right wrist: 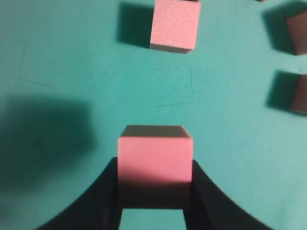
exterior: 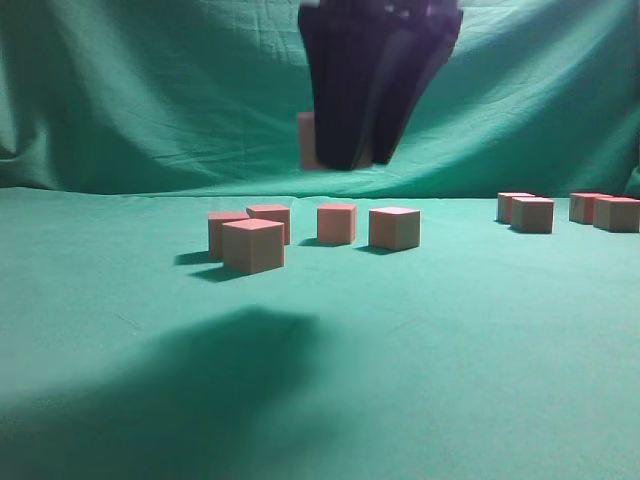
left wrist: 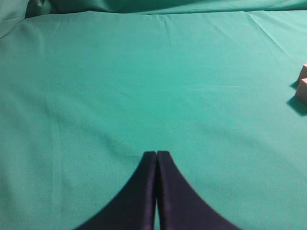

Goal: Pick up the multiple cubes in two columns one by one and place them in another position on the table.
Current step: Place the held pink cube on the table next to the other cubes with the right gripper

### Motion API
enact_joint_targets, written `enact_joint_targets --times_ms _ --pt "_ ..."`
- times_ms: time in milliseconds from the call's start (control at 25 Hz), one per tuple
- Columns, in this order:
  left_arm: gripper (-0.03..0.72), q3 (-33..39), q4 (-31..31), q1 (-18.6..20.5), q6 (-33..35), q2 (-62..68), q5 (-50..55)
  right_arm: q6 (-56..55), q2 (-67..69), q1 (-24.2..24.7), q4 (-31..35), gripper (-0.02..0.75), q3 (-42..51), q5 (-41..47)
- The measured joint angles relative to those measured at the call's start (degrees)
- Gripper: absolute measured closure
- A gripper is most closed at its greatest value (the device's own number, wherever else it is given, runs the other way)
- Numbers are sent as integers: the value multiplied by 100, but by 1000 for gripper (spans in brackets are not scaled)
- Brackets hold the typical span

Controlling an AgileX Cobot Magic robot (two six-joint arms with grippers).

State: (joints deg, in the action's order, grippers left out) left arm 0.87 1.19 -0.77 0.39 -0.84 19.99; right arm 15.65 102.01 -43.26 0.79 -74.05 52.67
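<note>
My right gripper [right wrist: 154, 167] is shut on one salmon-pink cube [right wrist: 155, 152], held in the air above the green table [right wrist: 72, 62]. From the exterior view this gripper [exterior: 352, 158] hangs at the top centre, and the held cube [exterior: 307, 140] peeks out at its left side. Several cubes [exterior: 253, 244] stand in a loose group below and to its left. Several more [exterior: 532, 214] stand in pairs at the right. My left gripper [left wrist: 156, 154] is shut and empty over bare cloth; two cubes [left wrist: 302, 86] show at its view's right edge.
An upright green cloth [exterior: 150, 90] with folds closes off the back. Below the held cube, another cube [right wrist: 174, 24] lies farther ahead and two [right wrist: 298, 62] sit at the right edge. The gripper's wide shadow [exterior: 220, 380] falls on the front cloth.
</note>
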Motion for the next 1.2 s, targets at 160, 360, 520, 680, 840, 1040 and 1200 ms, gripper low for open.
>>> enact_joint_targets --times_ms 160,360,520,680,840,1040,1200 --pt "688 0 0 0 0 0 0 160 302 0 -68 475 0 -290" --pt "688 0 0 0 0 0 0 279 641 0 -80 475 -110 -448" --pt "688 0 0 0 0 0 0 288 965 0 -108 475 -420 -411" --pt "688 0 0 0 0 0 0 288 1203 0 -210 475 -606 -300" --pt "688 0 0 0 0 0 0 288 1259 0 -388 475 -633 -255" --pt "688 0 0 0 0 0 0 288 1272 0 -419 475 -637 -255" --pt "688 0 0 0 0 0 0 301 1360 0 -419 475 -646 -255"
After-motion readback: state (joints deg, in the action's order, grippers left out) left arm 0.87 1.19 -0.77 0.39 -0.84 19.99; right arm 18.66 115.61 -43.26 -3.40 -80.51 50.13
